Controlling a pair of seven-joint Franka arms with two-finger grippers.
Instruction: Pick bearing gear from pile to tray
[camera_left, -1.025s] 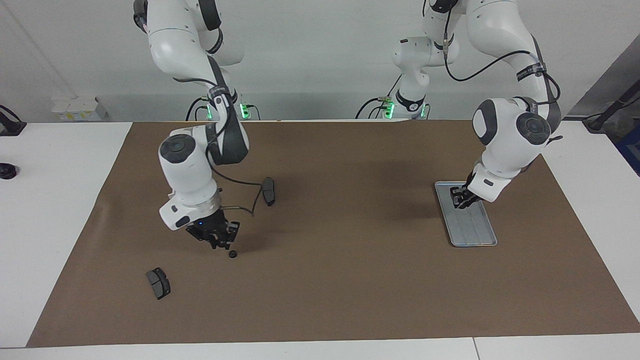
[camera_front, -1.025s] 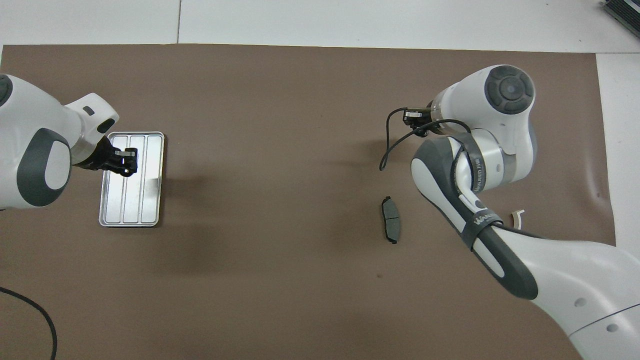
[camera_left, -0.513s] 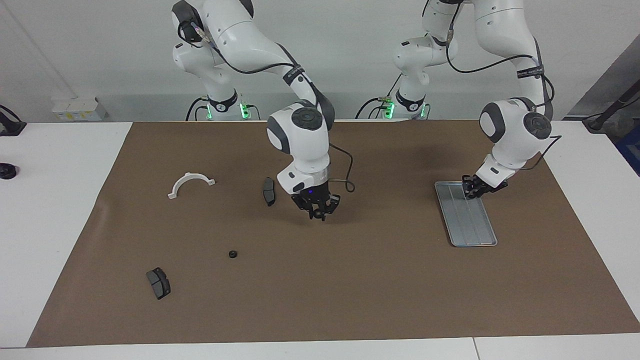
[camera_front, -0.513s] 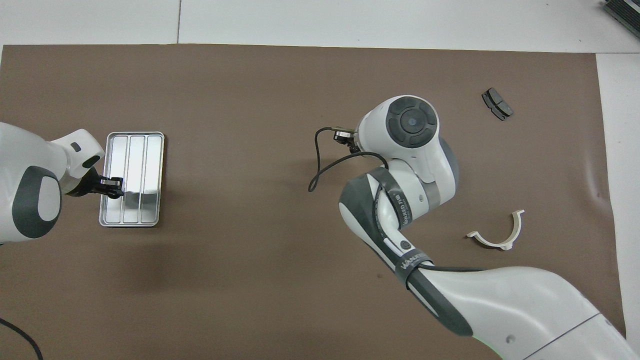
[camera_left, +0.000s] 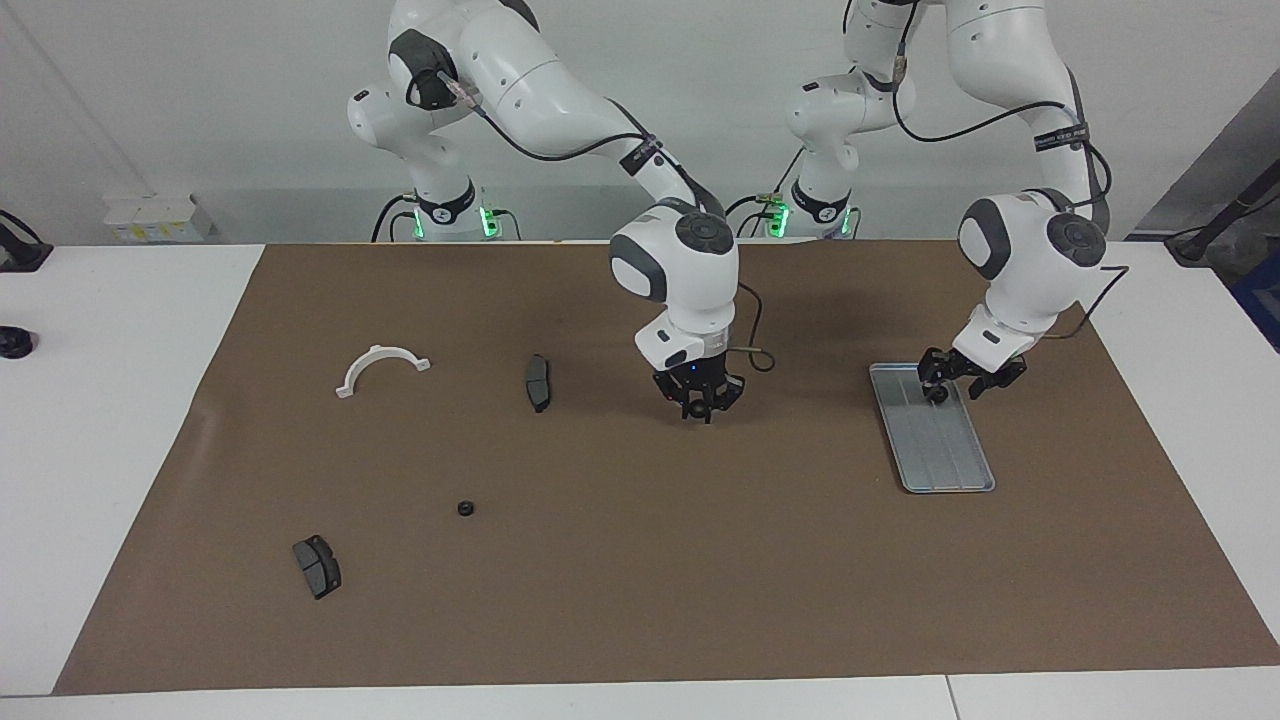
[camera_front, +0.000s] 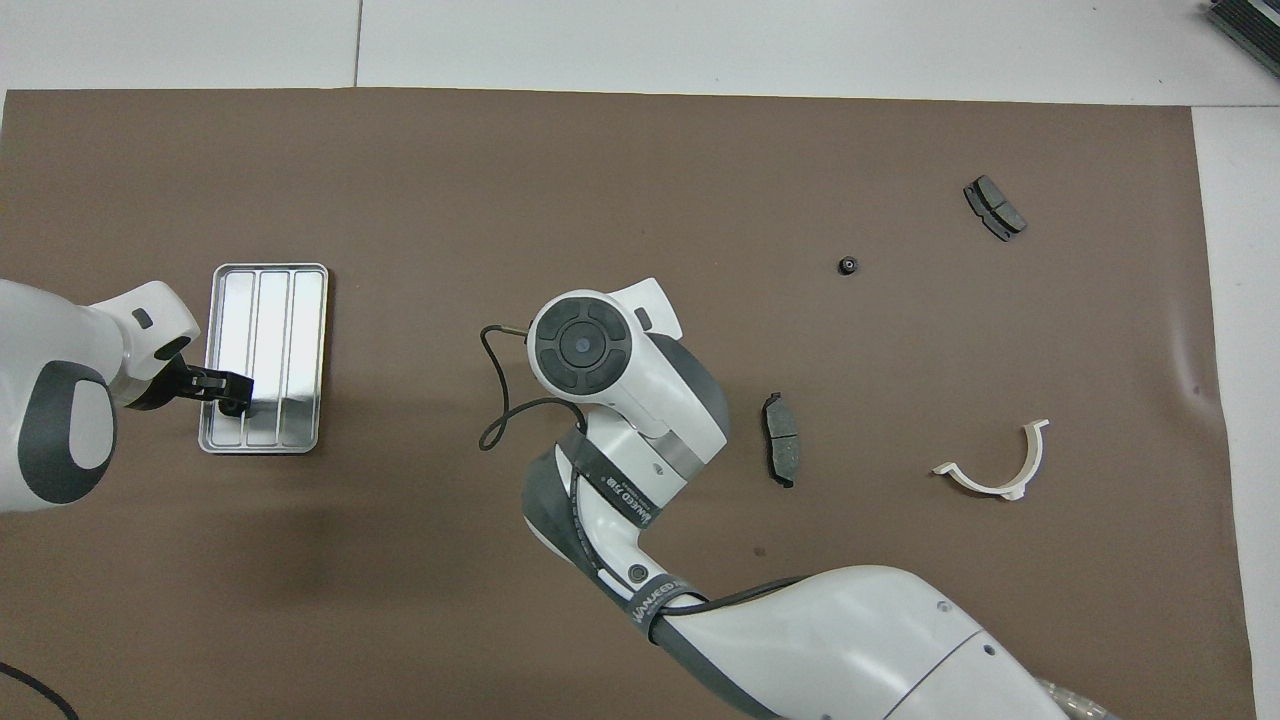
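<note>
Read on the facing view as a clock face laid over the brown mat (camera_left: 640, 600): toward the right arm's end, a dark grey brake pad (camera_left: 316, 566) lies at eight o'clock. The white semicircular bracket (camera_left: 380, 367) lies at ten, nearer to the robots. The bearing gear (camera_left: 465, 508), small, black and round, lies alone on the mat at about eight o'clock, between that pad and the middle, well apart from the tray. A second brake pad (camera_left: 537, 382) lies at one o'clock of the gear. The right gripper (camera_left: 698, 408) hangs over bare mat at the centre of the dial. Its fingertips are drawn together, and I cannot tell whether anything small sits between them. At three o'clock the silver tray (camera_left: 950, 455) lies lengthwise. The left gripper (camera_left: 960, 388) is over the tray's end nearer to the robots, its fingers spread apart. A small dark spot sits beneath it, and I cannot tell whether that is a gear or a fingertip.
</note>
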